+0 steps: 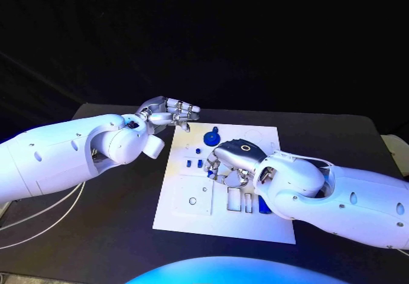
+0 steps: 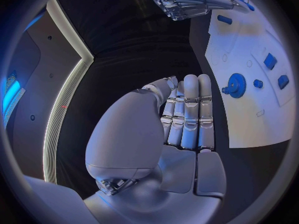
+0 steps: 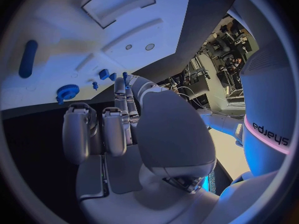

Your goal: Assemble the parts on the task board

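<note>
The white task board [image 1: 196,219] lies in the middle of the black table. A blue gear [image 1: 211,139] stands near its far edge, with small blue parts [image 1: 192,164] left of centre. My right hand [image 1: 230,164] is over the board's middle, fingers bent down to its surface. In the right wrist view two fingers are curled in and the others reach toward the small blue parts [image 3: 103,74]; a blue bit shows at a fingertip [image 3: 119,82], and I cannot tell whether it is pinched. My left hand [image 1: 166,112] hovers at the board's far left corner, fingers [image 2: 190,109] straight, holding nothing.
A long blue part [image 3: 27,58] lies on the board [image 3: 62,40] apart from the gear [image 3: 67,91]. The left wrist view has the gear [image 2: 235,86] and square blue parts [image 2: 269,60] on the board [image 2: 249,119]. Another blue part [image 1: 264,207] peeks out under my right forearm.
</note>
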